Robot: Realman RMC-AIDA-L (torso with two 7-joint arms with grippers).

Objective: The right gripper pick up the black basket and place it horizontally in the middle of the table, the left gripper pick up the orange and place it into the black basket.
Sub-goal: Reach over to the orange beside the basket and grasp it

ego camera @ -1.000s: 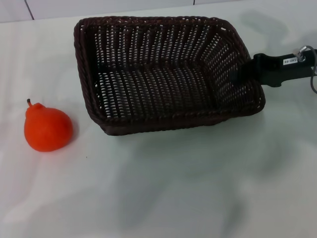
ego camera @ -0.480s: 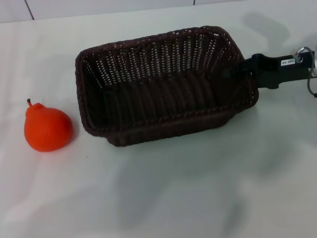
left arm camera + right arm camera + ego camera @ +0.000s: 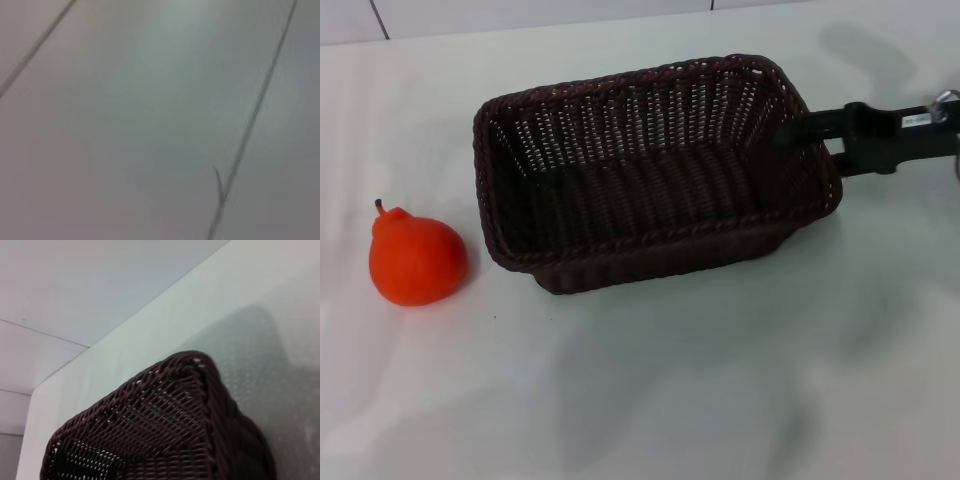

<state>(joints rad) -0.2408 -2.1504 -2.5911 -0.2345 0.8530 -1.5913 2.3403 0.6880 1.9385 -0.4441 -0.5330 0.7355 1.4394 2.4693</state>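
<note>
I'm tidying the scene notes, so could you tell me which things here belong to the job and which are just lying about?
In the job:
- black basket
- orange
- right gripper, at the basket's right end
- table

Lying about:
- nothing else visible

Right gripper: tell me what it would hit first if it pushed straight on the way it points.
The right gripper points leftward at the black basket and is already at its right end wall, so the basket comes first. Whether it clamps the rim is unclear.
</note>
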